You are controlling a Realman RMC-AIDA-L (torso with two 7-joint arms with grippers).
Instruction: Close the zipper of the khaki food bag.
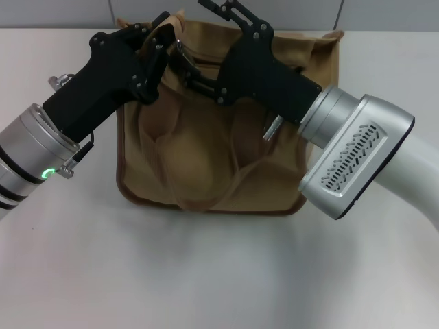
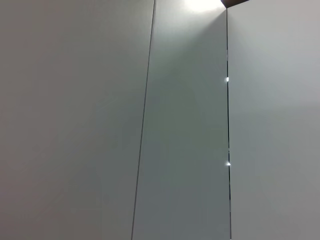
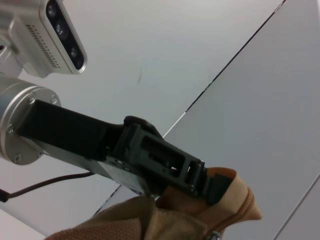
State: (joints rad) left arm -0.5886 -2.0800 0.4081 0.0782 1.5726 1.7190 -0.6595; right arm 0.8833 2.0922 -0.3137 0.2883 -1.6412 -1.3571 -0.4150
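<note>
The khaki food bag lies on the white table, its top toward the wall and its handles draped over the front. My left gripper comes in from the left and is shut on the bag's top left edge. The right wrist view shows that grip: the left gripper pinches tan fabric. The zipper line runs along that edge, with a small metal piece below it. My right gripper reaches over the bag's top middle, jaws spread wide and empty. The left wrist view shows only wall panels.
The white table extends in front of the bag. A grey panelled wall stands right behind the bag's top. The right arm's silver wrist housing hangs over the bag's right side.
</note>
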